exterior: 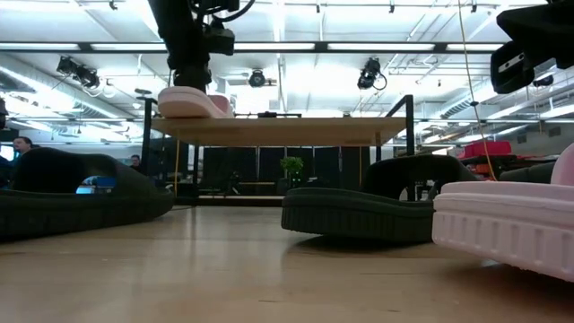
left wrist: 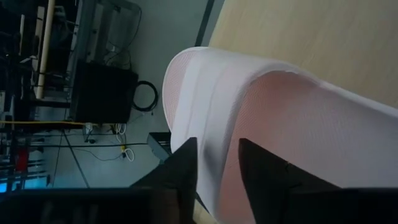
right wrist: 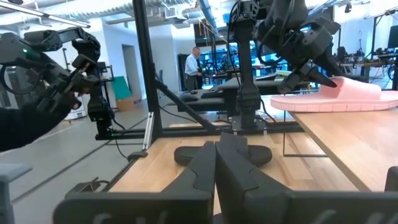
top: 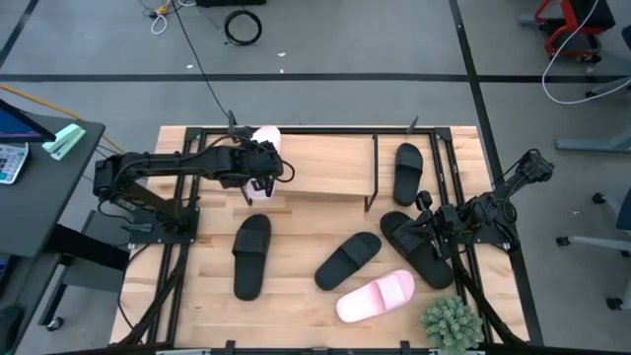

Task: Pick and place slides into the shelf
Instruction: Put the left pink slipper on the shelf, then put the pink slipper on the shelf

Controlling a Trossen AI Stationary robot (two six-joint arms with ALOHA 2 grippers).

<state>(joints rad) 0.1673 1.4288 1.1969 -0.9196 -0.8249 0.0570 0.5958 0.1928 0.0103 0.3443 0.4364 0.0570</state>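
One slide (top: 264, 138) on shelf (top: 325, 168) left end; another (top: 408, 173) on table beyond right end; four slides before shelf.

Two pale pink slides, one on the shelf (top: 264, 139) and one on the table (top: 376, 296); four matte black slides (top: 250, 254). Light wood shelf top (top: 330, 163) on black wire legs. A spiky green plant (top: 452, 322).

Two pink slides (top: 375, 296), four black slides (top: 250, 255).
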